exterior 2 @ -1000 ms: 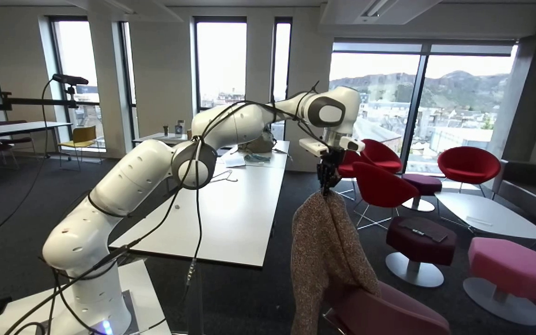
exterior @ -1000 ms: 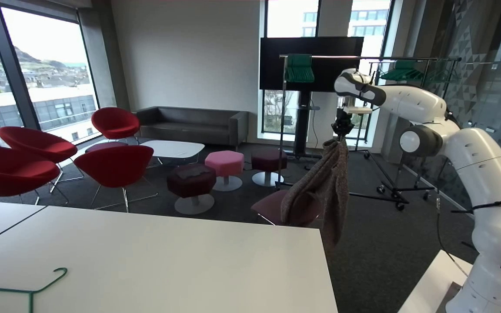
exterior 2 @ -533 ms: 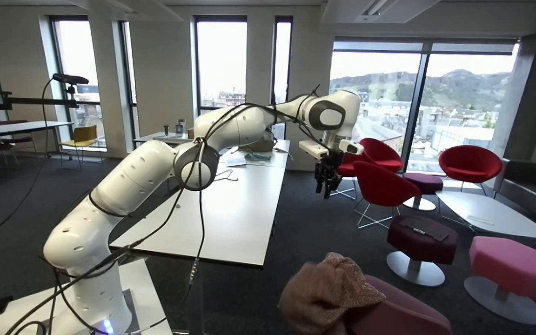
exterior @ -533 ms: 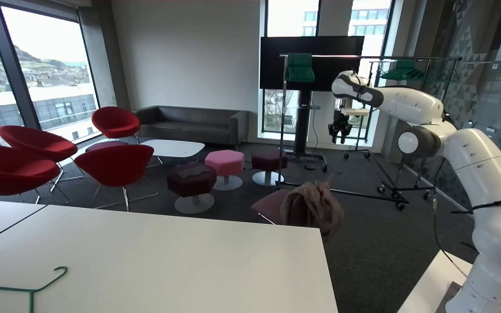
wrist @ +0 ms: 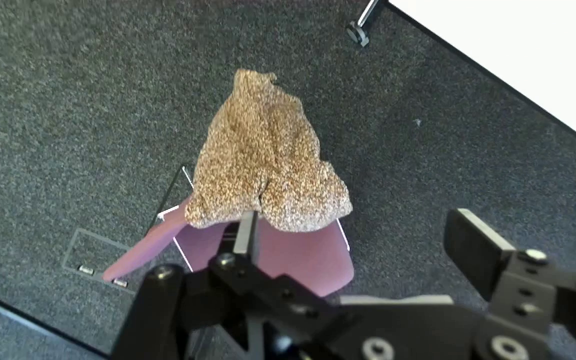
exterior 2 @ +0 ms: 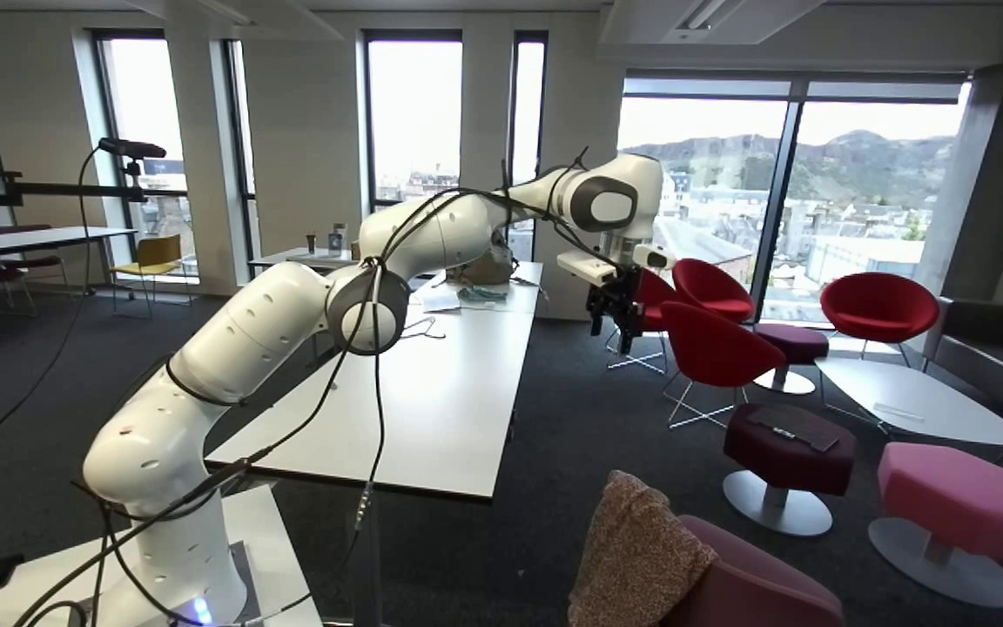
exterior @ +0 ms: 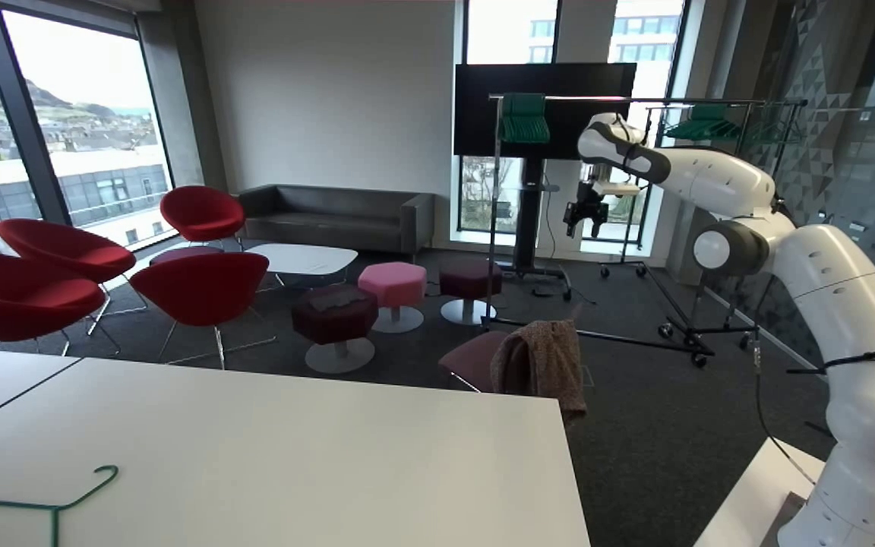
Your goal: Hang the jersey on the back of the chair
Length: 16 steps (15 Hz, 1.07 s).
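The brownish-mauve jersey (exterior: 548, 361) lies draped over the back of the maroon chair (exterior: 473, 361), its loose part hanging down toward the floor. In an exterior view the jersey (exterior 2: 636, 557) covers one side of the chair (exterior 2: 763, 583), and its lower end falls below the picture's edge. High above both, my gripper (exterior 2: 611, 340) stands apart from the cloth. From the wrist view, the jersey (wrist: 268, 160) spreads beneath, with the pinkish seat of the chair (wrist: 305, 255) showing past it. The gripper (wrist: 354, 215) is wide open there, nothing between its fingers.
A long white table (exterior: 293, 448) reaches close to the chair and bears a green hanger (exterior: 55, 510). Behind stands a clothes rack (exterior: 492, 228). Stools (exterior 2: 789, 453) and red lounge chairs (exterior 2: 719, 348) are farther off.
A second ago my gripper held the jersey up by its top. It has opened and let go; the jersey has dropped onto the chair back and settled. The gripper has risen slightly.
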Each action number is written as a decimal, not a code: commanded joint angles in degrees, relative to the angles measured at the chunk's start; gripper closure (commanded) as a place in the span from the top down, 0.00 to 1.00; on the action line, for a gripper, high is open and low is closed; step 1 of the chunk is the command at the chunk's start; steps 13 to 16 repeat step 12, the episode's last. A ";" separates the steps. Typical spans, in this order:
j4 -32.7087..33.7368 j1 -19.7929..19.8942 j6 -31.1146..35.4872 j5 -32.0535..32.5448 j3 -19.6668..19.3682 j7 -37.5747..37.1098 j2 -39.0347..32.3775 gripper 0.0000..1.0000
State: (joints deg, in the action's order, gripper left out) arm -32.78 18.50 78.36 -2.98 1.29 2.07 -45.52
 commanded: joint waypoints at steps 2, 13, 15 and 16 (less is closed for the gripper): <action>2.84 -1.13 10.59 -1.22 1.26 2.10 0.45 1.00; 3.89 -2.16 10.94 -4.04 5.57 2.68 1.90 1.00; 3.89 -2.16 10.94 -4.04 5.57 2.68 1.90 1.00; 3.89 -2.16 10.94 -4.04 5.57 2.68 1.90 1.00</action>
